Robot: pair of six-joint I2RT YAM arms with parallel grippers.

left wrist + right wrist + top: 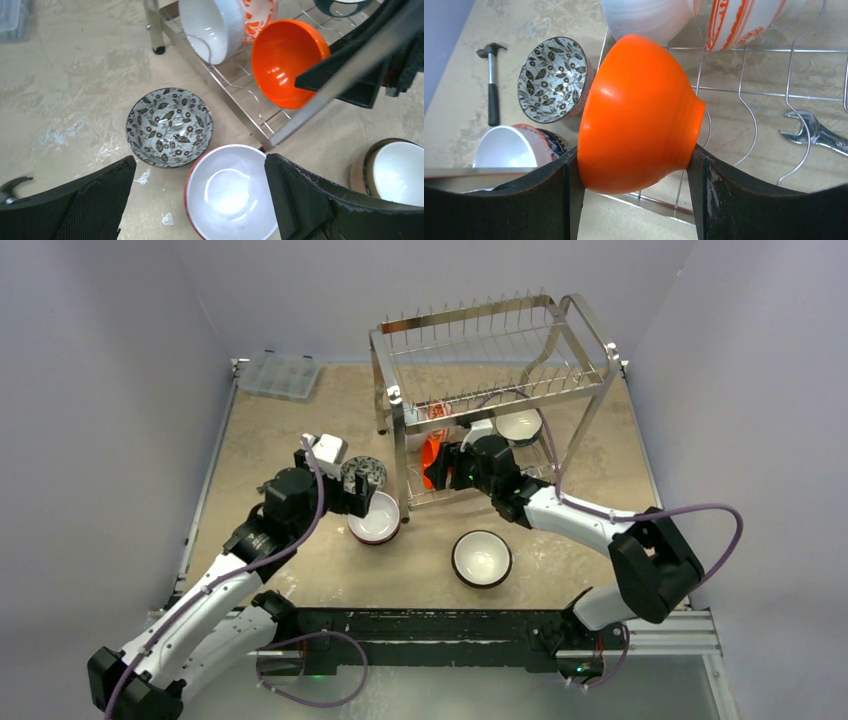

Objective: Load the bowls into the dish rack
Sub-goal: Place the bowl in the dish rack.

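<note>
Orange bowl (639, 115) sits on its side, pinched across its rim and foot between the fingers of the right gripper (635, 165), which are spread about two thirds wide to take it. It is at the left end of the lower tier of the dish rack (500, 392); whether it touches the wires I cannot tell. Just beyond it, a white bowl (212, 27) and a red-and-white patterned bowl (260, 17) stand on edge in the same tier, and a dark-outside bowl (519, 426) lies toward the tier's right end.

The left gripper (200, 167) is fully spread and holds nothing, hovering over a red-rimmed white bowl (227, 192) on the table (300, 420) beside the rack's front-left leg. A leaf-patterned bowl (169, 127) touches it. Another white-inside dark bowl (481, 558) rests near the table's near edge. A hammer (491, 85) lies near the leaf-patterned bowl, and a wrench (814, 132) lies under the rack.
</note>
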